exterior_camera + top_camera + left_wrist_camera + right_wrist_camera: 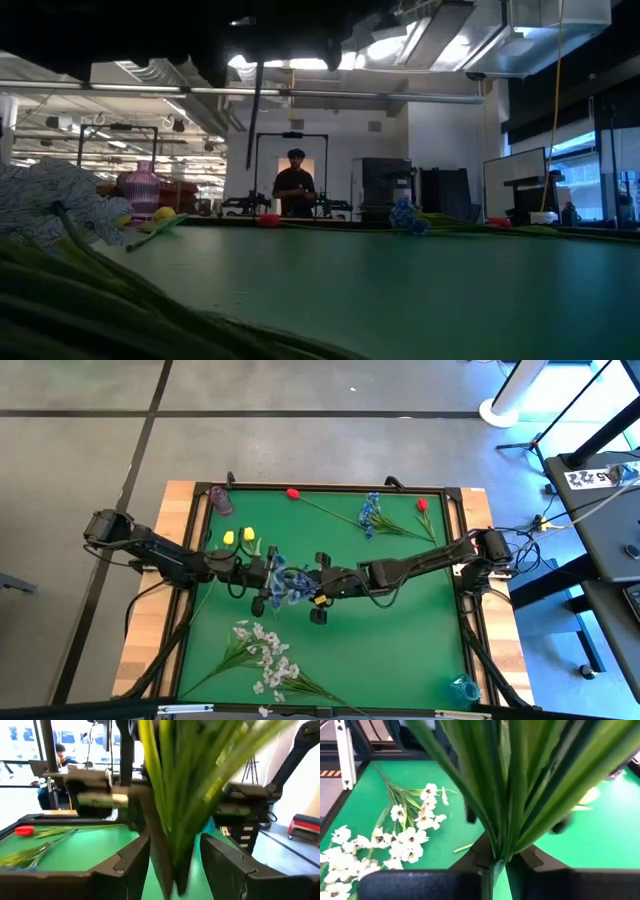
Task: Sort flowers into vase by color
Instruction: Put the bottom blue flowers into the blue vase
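— Any words or numbers to read anywhere here?

— None that I can make out. A white sheet on the dark desk beside the table carries black marks, but they are too small to read.

— Labels on the arms or the vases?

— Nothing legible. There is a yellow patch on one arm near the middle of the mat, with no readable print.
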You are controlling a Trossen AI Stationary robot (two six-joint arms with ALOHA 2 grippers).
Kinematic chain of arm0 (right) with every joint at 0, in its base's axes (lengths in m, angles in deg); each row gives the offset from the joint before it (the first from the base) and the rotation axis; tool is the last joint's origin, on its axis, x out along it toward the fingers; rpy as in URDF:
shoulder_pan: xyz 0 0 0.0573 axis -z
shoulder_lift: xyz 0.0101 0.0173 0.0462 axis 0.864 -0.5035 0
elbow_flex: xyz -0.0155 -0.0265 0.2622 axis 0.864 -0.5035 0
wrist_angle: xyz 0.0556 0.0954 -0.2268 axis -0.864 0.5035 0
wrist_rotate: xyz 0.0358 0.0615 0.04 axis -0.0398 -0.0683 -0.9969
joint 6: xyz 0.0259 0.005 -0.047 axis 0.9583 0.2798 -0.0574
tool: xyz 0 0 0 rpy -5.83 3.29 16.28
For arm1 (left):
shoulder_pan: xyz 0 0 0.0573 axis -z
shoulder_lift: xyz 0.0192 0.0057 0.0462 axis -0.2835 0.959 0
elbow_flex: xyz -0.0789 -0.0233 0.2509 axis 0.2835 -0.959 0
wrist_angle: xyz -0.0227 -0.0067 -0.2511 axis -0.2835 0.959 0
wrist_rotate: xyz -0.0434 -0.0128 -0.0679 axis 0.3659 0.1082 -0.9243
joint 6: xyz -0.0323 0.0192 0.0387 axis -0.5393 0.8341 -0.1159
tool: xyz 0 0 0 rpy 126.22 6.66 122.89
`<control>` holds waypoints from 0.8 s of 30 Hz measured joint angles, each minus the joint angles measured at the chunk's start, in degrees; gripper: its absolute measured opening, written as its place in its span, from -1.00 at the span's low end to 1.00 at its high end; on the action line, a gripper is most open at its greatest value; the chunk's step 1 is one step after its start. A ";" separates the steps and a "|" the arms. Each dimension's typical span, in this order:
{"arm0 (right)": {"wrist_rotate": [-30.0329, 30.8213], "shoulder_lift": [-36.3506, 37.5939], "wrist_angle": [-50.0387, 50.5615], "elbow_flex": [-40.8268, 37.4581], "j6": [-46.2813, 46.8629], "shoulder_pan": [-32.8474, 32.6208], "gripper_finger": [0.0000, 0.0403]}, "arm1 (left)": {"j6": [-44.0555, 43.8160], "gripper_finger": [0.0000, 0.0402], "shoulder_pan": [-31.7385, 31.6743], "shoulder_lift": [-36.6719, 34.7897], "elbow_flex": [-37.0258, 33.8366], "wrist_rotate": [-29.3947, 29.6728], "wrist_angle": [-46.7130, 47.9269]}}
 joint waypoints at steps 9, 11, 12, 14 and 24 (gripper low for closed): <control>1.65 -0.69 -0.94 -0.14 -0.43 0.04 -0.84 | 1.38 -0.24 0.11 4.88 4.24 0.84 -0.15; 1.89 -0.39 -0.42 -0.15 -1.26 -0.30 -0.81 | 1.38 -0.37 0.24 4.36 4.30 2.26 -0.08; 2.17 -0.32 -0.38 -0.08 -1.54 -0.47 -0.77 | 1.44 -0.46 0.37 3.84 4.31 3.14 -0.02; 2.61 -0.27 -0.19 -0.02 -1.63 -0.59 -0.66 | 1.82 -0.67 0.56 2.99 4.37 4.48 -0.02; 14.57 5.19 4.02 -0.04 -1.27 -5.80 0.09 | 8.94 -0.91 0.65 -9.09 4.44 16.25 13.24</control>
